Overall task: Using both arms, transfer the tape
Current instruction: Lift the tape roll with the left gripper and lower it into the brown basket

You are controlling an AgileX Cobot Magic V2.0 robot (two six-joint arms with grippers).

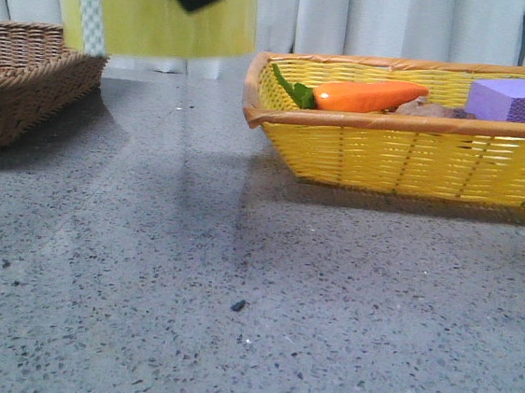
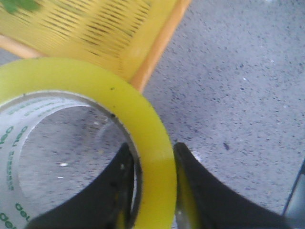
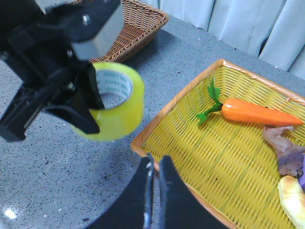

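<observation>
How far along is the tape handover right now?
Pickup looks done: the left gripper is shut on the tape, holding it above the table beside the yellow basket. The right gripper is shut and empty, so handover and placement remain.

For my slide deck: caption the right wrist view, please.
Left claw holds the tape above the table beside the yellow basket.

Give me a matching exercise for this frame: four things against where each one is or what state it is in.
1. tape
2. carrot
3. right gripper
4. brown basket

a. lying in the yellow basket
b. shut, holding nothing
c. held up off the table by the left gripper
d. at the table's left side

Pairs: 1-c, 2-a, 3-b, 4-d
</observation>
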